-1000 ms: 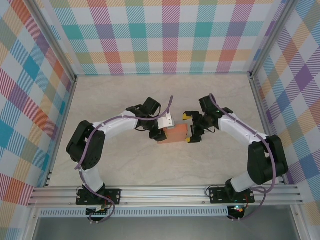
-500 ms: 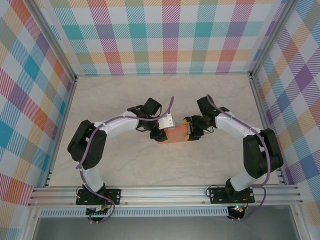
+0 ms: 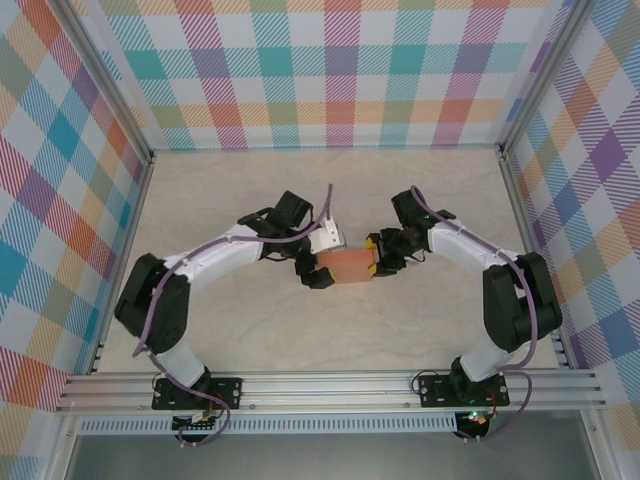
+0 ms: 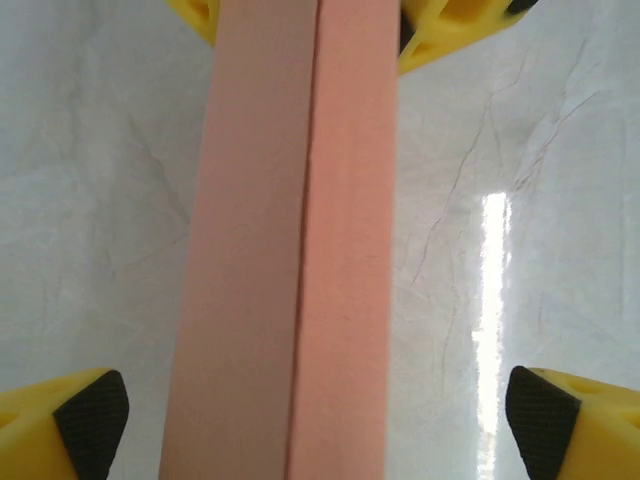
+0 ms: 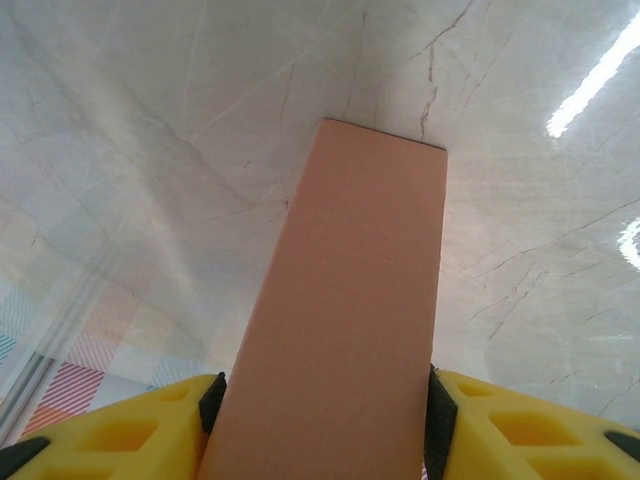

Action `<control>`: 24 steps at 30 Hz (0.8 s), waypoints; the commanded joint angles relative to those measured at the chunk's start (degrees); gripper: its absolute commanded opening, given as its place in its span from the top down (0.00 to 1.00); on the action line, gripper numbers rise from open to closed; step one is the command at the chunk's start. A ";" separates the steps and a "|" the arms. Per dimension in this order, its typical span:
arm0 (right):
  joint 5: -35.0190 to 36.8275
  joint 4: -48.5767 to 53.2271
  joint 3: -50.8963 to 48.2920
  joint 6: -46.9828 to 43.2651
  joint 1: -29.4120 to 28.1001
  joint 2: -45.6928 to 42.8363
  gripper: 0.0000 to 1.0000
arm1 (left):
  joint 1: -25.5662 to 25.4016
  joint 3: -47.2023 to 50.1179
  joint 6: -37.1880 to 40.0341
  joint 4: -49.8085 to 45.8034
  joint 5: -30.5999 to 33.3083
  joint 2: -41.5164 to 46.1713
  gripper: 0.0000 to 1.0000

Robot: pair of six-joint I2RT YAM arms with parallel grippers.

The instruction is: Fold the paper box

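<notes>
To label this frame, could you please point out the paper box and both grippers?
paper box (image 3: 345, 266): top view, middle of its upper face.
left gripper (image 3: 321, 264): top view, midway between its fingertips.
right gripper (image 5: 322, 396): right wrist view, midway between its fingertips.

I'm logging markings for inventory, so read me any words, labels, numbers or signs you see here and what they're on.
None to read: the paper box is plain salmon-orange on every face shown, and the left claw, right claw and table carry no print.
</notes>
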State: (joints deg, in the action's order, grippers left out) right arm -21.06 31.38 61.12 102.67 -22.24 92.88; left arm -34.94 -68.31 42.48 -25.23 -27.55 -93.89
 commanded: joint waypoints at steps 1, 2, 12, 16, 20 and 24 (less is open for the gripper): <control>0.41 3.06 1.84 1.11 -0.18 1.49 0.45 | 2.47 1.90 -6.45 3.02 -3.43 8.67 0.00; 0.41 3.23 1.94 1.04 -0.13 1.67 0.44 | 3.29 2.88 -8.55 4.14 -3.63 10.82 0.00; -1.48 2.64 3.29 0.53 0.09 3.86 0.25 | 12.95 20.31 -50.98 21.33 9.88 27.06 0.00; -2.78 4.08 4.79 -1.79 0.57 4.53 0.17 | 13.76 23.77 -56.05 22.77 3.17 26.24 0.00; -3.53 9.97 9.24 -12.98 2.34 4.68 0.04 | 13.49 26.95 -55.14 23.77 3.45 27.10 0.00; -4.46 18.63 12.86 -25.66 4.60 3.84 0.00 | 13.41 29.41 -55.19 28.01 -0.31 27.52 0.00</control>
State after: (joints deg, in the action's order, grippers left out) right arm -23.79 41.17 71.77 87.94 -18.85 97.45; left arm -21.45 -40.12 -10.44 -2.31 -24.51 -67.59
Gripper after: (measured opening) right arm 0.997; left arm 0.999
